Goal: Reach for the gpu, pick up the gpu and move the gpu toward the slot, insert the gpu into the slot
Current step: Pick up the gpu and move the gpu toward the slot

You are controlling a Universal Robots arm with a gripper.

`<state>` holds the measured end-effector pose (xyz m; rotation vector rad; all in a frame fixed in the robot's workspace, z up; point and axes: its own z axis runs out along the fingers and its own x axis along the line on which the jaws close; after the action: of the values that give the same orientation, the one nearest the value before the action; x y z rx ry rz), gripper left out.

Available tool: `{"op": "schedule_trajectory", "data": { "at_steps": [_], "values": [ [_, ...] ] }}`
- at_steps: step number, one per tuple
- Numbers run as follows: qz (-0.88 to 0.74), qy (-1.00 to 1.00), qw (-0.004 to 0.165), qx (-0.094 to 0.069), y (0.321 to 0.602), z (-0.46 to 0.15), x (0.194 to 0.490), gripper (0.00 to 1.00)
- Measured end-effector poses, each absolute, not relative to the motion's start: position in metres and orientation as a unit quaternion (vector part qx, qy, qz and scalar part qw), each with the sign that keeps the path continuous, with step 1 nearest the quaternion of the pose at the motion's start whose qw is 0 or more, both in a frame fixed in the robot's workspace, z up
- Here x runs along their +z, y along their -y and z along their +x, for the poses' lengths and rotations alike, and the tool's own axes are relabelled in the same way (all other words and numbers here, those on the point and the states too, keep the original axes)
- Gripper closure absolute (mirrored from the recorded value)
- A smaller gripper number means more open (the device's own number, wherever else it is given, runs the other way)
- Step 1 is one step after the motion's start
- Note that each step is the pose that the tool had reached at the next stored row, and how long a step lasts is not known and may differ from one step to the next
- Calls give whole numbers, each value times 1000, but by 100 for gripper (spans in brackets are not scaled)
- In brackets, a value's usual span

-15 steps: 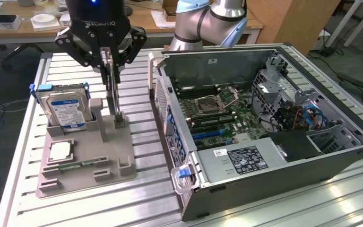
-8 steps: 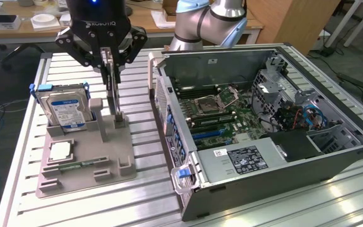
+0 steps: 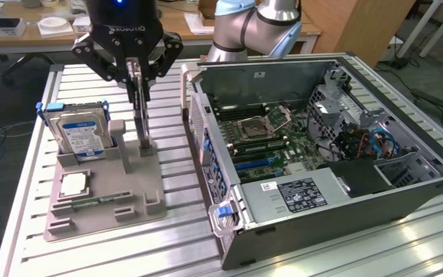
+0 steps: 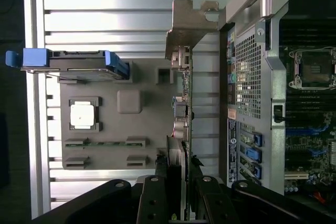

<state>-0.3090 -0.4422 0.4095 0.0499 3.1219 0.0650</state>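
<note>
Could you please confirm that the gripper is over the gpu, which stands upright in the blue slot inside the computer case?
Not quite. The gpu stands upright in the grey holder outside the computer case, not in the slot, which has no card in it. The gripper is indeed over the gpu. The exterior view shows this.

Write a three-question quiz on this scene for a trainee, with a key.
1. True or false: the gpu stands upright in the grey holder.
2. The gripper is shut on: A) the hard drive, B) the gpu, C) the memory stick.
3. What colour is the slot?

Key: 1 true; 2 B; 3 blue.
</note>
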Motion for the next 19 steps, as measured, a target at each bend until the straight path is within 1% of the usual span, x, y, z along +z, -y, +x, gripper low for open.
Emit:
{"op": "schedule_trajectory", "data": {
  "at_steps": [19],
  "values": [
    [16, -1000, 9, 21, 442, -298, 410, 74]
  ]
}}
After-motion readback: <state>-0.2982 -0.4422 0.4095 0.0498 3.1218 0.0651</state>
